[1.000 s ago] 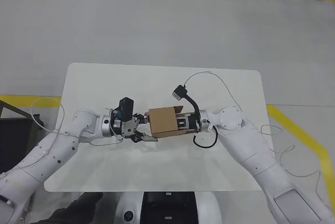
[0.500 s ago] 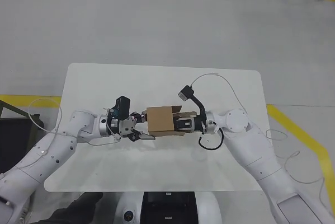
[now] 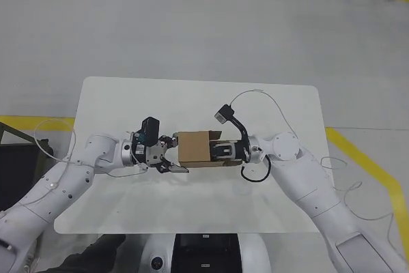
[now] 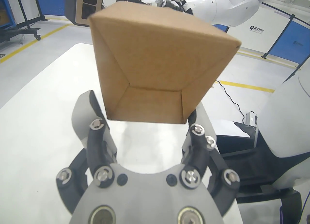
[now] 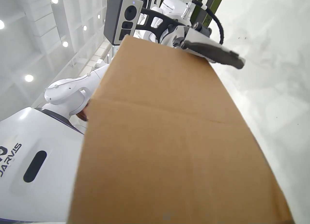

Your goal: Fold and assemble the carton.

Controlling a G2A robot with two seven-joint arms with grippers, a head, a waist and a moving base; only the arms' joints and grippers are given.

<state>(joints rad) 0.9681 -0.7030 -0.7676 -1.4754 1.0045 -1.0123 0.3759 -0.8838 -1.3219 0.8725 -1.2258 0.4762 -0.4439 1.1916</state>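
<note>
My left hand (image 4: 143, 113) is spread wide and holds nothing. Its two fingers (image 4: 96, 116) straddle the near, open end of the carton (image 4: 155, 65), one just beside a lower corner and the other at, or barely touching, the opposite corner. The carton hangs clear of the surface (image 3: 122, 102), between my two arms over its middle. My right hand (image 3: 221, 151) holds it up from the far end, closed on the cardboard there as far as I can judge, since the panel covers most of that grip.

My worry is the squeeze. If I close on the corners and not the flat walls, the open tube may shear into a slant or crease where no fold line runs. The finger already at the corner could catch the raw edge and bend it outward. Pushing in too hard along the carton's length could slide it through my right hand's hold or twist it, since nothing else supports it. If that grip slips, the carton drops to the surface with its end unfolded.
</note>
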